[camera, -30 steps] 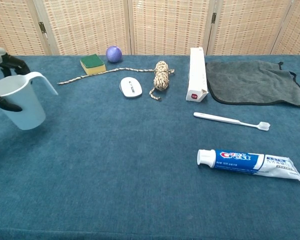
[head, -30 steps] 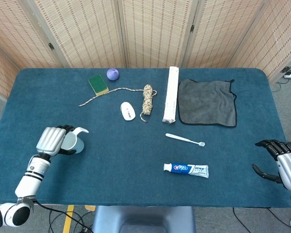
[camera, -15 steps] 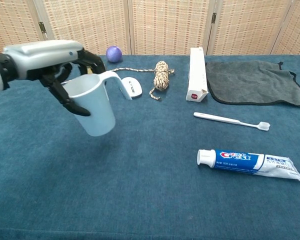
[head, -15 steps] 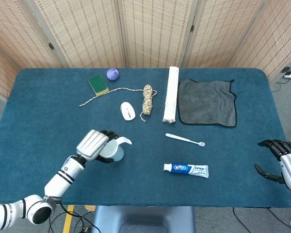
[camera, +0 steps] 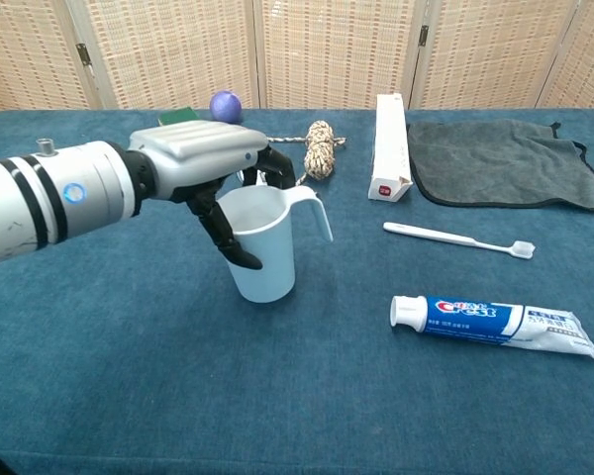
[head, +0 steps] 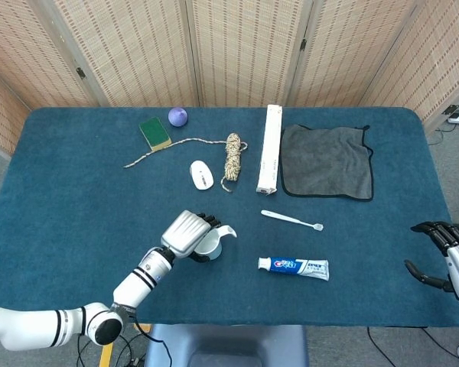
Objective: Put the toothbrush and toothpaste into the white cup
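Upright, white cup (camera: pixel 265 252) gripped by left robot hand (camera: pixel 213 170); toothpaste (camera: pixel 493 324) nearby

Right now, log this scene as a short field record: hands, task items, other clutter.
left hand: grips the white cup upright, near table centre
right hand: at the table's right edge, fingers apart, holding nothing
toothbrush: lying flat on the table, right of the cup, untouched
toothpaste: lying flat, nearer the robot than the toothbrush, cap pointing left
cup contents: nothing visible inside
other items: grey cloth, white box, rope bundle, sponge, purple ball
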`<control>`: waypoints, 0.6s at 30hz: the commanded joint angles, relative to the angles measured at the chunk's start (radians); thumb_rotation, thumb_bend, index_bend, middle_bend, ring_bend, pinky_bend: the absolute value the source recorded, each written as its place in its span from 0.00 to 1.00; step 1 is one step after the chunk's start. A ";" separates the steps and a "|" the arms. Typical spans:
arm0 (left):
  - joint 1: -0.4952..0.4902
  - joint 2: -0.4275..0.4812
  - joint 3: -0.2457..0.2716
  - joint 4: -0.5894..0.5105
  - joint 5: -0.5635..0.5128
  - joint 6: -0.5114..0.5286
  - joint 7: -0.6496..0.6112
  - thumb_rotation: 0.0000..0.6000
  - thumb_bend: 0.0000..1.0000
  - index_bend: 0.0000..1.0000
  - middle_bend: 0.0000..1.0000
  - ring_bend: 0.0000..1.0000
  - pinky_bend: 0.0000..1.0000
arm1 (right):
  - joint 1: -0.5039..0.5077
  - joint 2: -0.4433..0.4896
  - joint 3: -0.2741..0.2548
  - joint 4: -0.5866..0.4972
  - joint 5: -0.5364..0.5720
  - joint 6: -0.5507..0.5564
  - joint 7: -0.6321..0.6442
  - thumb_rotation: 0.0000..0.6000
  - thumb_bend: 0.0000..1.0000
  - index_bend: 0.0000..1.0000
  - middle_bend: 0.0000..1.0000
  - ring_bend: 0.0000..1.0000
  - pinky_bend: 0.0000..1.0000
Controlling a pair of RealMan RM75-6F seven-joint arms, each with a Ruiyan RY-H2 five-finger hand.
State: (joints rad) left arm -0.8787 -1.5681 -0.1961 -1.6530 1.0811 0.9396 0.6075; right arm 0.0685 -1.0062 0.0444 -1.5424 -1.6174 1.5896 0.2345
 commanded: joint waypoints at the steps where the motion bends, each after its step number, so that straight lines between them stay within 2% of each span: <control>1: -0.015 -0.024 0.005 0.024 -0.025 0.008 0.023 0.93 0.13 0.33 0.43 0.46 0.73 | -0.002 0.000 0.001 0.000 0.001 0.003 0.001 1.00 0.19 0.30 0.30 0.25 0.30; 6: -0.028 -0.029 0.016 0.028 -0.059 0.001 0.045 0.84 0.13 0.20 0.33 0.39 0.72 | -0.006 -0.004 0.002 0.004 0.002 0.009 0.004 1.00 0.19 0.30 0.30 0.25 0.30; 9: -0.032 -0.016 0.019 0.007 -0.077 -0.002 0.047 0.71 0.12 0.09 0.23 0.26 0.63 | -0.007 -0.005 0.003 0.004 0.004 0.010 0.005 1.00 0.19 0.30 0.30 0.25 0.30; 11: -0.031 -0.008 0.018 -0.012 -0.076 0.005 0.040 0.66 0.12 0.02 0.16 0.14 0.52 | -0.008 -0.006 0.004 0.004 0.005 0.011 0.005 1.00 0.19 0.30 0.30 0.25 0.30; 13: -0.030 0.000 0.018 -0.029 -0.067 0.015 0.032 0.65 0.12 0.00 0.11 0.06 0.43 | -0.008 -0.007 0.005 0.004 0.003 0.012 0.005 1.00 0.19 0.30 0.30 0.25 0.30; 18: -0.011 0.044 0.009 -0.094 -0.043 0.060 0.001 0.63 0.12 0.00 0.09 0.04 0.42 | -0.003 -0.004 0.007 0.001 -0.003 0.010 0.005 1.00 0.19 0.30 0.30 0.25 0.30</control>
State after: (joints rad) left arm -0.8988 -1.5403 -0.1831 -1.7277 1.0287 0.9835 0.6211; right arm 0.0646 -1.0109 0.0510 -1.5407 -1.6196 1.5999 0.2393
